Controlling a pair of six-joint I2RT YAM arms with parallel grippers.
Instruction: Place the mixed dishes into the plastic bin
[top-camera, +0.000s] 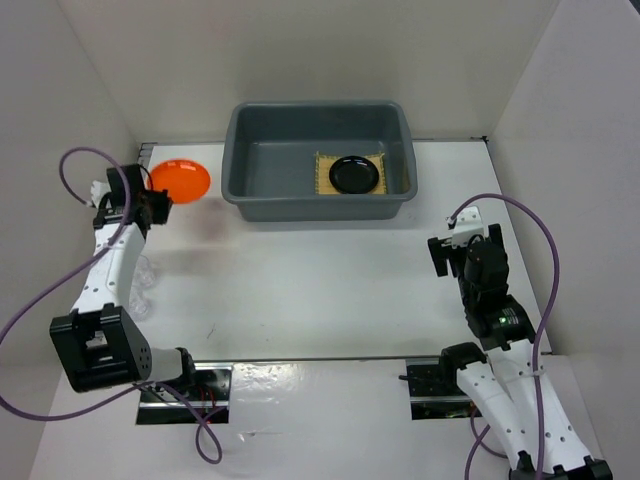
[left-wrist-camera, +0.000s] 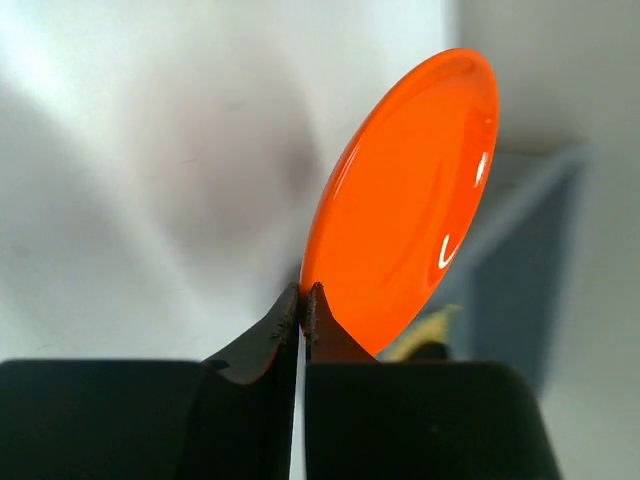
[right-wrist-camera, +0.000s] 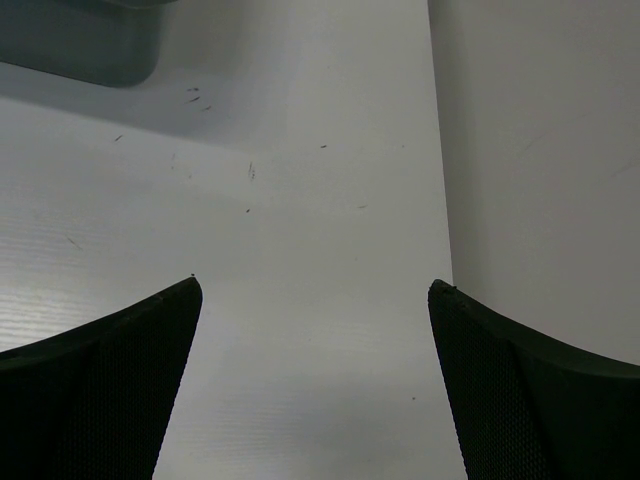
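Note:
My left gripper (top-camera: 160, 203) is shut on the rim of the small orange plate (top-camera: 181, 180) and holds it tilted above the table's far left, beside the bin. In the left wrist view the plate (left-wrist-camera: 410, 190) stands on edge, pinched at its lower rim by the gripper (left-wrist-camera: 303, 292). The blue-grey plastic bin (top-camera: 240, 190) sits at the back centre. It holds the yellow woven mat (top-camera: 322, 175) with the black dish (top-camera: 354, 175) on it. The clear cups (top-camera: 143, 280) stand faintly visible beside my left arm. My right gripper (top-camera: 452, 245) is open and empty over the right side of the table (right-wrist-camera: 315, 285).
White walls enclose the table on the left, back and right. The bin's corner (right-wrist-camera: 90, 50) shows far ahead-left of the right gripper. The right wall (right-wrist-camera: 540, 150) runs close beside it. Purple cables loop off both arms.

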